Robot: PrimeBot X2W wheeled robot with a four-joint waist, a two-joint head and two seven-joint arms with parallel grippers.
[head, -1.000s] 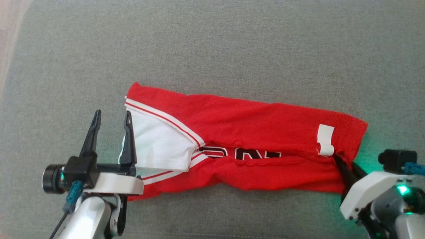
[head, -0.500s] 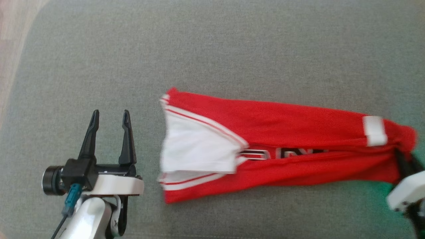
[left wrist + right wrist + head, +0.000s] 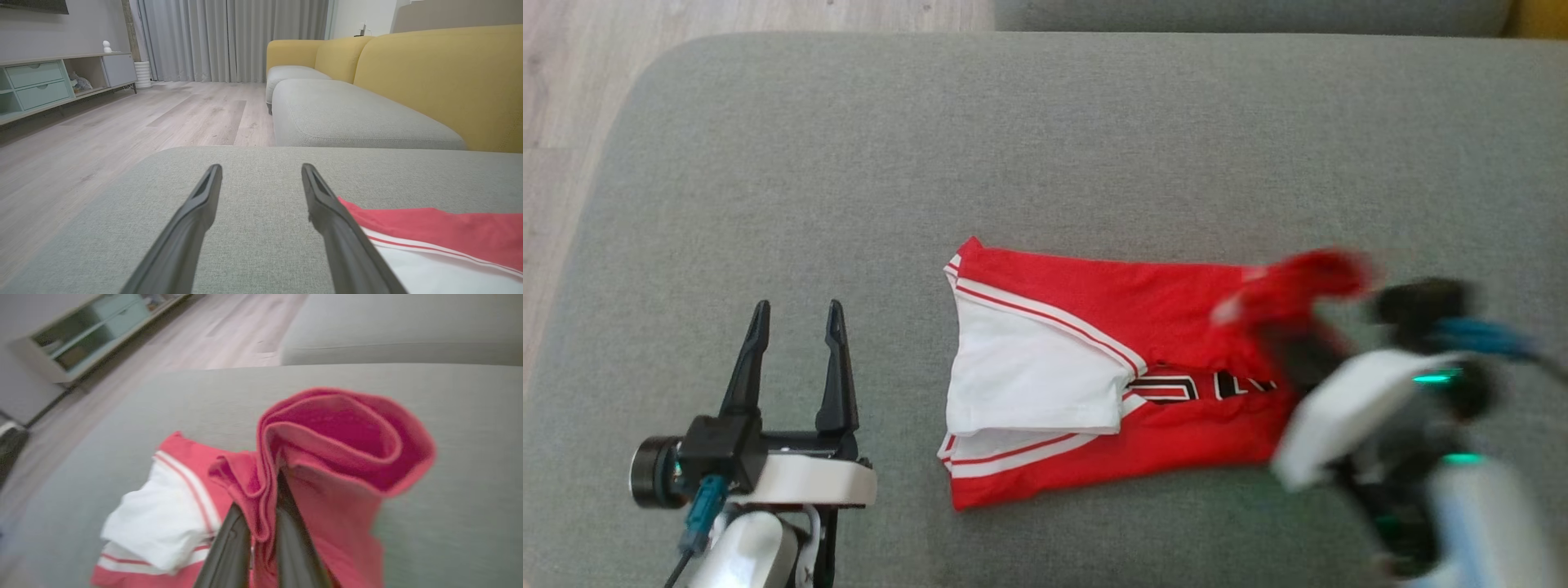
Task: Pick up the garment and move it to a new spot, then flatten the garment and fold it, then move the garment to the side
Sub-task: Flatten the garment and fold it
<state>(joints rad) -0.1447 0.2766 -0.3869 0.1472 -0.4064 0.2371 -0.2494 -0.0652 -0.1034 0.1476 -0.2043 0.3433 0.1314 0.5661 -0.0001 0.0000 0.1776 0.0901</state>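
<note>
The garment (image 3: pixel 1094 367) is a red jersey with white sleeves and black lettering, folded into a long strip on the grey cushion (image 3: pixel 849 163). My right gripper (image 3: pixel 1286 347) is shut on the garment's right end and holds it lifted and curled over the rest. In the right wrist view the red hem (image 3: pixel 339 437) loops above the closed fingers (image 3: pixel 229 547). My left gripper (image 3: pixel 792 314) stands open to the left of the garment, apart from it. The left wrist view shows its spread fingers (image 3: pixel 192 220) with the garment's (image 3: pixel 429 232) sleeve end at lower right.
Wooden floor (image 3: pixel 572 98) lies beyond the cushion's left edge. A second grey cushion (image 3: pixel 347 118) and yellow backrests (image 3: pixel 429 77) stand farther off. A low cabinet (image 3: pixel 41 81) lines the wall across the floor.
My right gripper has lifted the garment's right end and carried it leftward over the rest. The head camera has shifted, so the cushion's far edge and floor now show. The left gripper stays open.
</note>
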